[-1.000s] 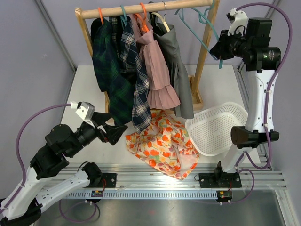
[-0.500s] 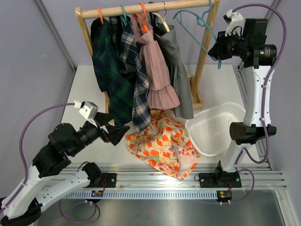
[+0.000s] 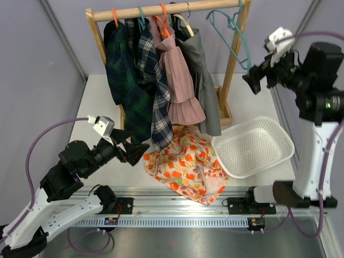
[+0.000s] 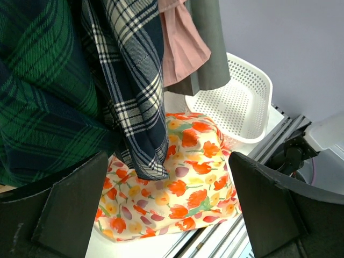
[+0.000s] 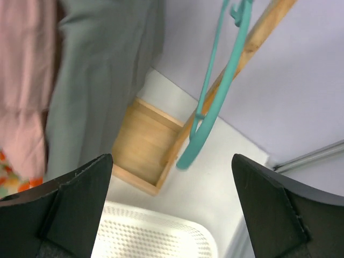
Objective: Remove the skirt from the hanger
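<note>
Overhead, the floral skirt [image 3: 185,164] lies heaped just ahead of the left gripper [image 3: 138,151], well below the right gripper [image 3: 257,79]. Left wrist: jaws wide, empty. Right wrist: jaws wide, empty; bare teal hanger [image 5: 198,131] ahead; a stray brush could unhook it.

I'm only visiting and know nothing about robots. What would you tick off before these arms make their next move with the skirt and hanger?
1. Orange-and-yellow floral fabric skirt is off the hanger and lies on the white table: ok.
2. Teal plastic hanger hangs bare on the wooden rail: ok.
3. Right end effector is open, empty and apart from the hanger: ok.
4. Left end effector is open, empty and beside the skirt: ok.
5. White perforated plastic basket is empty: ok.
6. Skirt's edge is clear of the basket: cannot tell.
</note>
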`<move>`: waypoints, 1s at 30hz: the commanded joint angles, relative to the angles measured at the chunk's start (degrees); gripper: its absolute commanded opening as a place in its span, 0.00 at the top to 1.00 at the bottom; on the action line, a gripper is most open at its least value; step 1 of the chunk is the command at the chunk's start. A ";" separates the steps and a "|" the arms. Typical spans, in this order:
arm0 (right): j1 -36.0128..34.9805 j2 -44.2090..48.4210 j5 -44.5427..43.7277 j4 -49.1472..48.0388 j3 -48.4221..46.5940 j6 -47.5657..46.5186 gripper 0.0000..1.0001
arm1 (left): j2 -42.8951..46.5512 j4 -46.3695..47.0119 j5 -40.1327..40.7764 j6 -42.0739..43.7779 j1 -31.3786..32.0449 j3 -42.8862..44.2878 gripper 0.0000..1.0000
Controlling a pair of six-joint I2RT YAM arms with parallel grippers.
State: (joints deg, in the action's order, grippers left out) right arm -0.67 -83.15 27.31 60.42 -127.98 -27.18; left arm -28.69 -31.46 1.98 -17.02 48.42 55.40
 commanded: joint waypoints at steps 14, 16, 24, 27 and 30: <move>-12.92 19.42 32.73 20.04 50.26 -40.89 0.01 | -0.84 5.36 3.65 -5.57 -0.08 -6.53 0.01; -20.55 21.97 26.70 3.77 58.43 -28.72 0.01 | -0.84 5.27 3.47 -5.92 -0.08 -7.05 0.01; -34.22 15.23 2.33 -19.63 66.19 -18.26 0.00 | 0.65 5.10 2.94 -8.38 -0.08 -9.34 0.01; -37.38 12.58 -1.98 -23.41 68.38 -19.22 0.01 | 1.61 5.10 3.21 -8.82 -0.08 -10.13 0.01; -40.63 11.61 -0.78 -26.41 70.41 -21.15 0.07 | 2.49 5.27 3.56 -8.82 -0.08 -10.92 0.01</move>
State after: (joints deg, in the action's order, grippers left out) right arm -38.22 -71.42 29.58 40.60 -59.11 -48.16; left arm -27.57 -29.71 4.56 -24.77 48.42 44.95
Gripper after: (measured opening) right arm 0.949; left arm 0.988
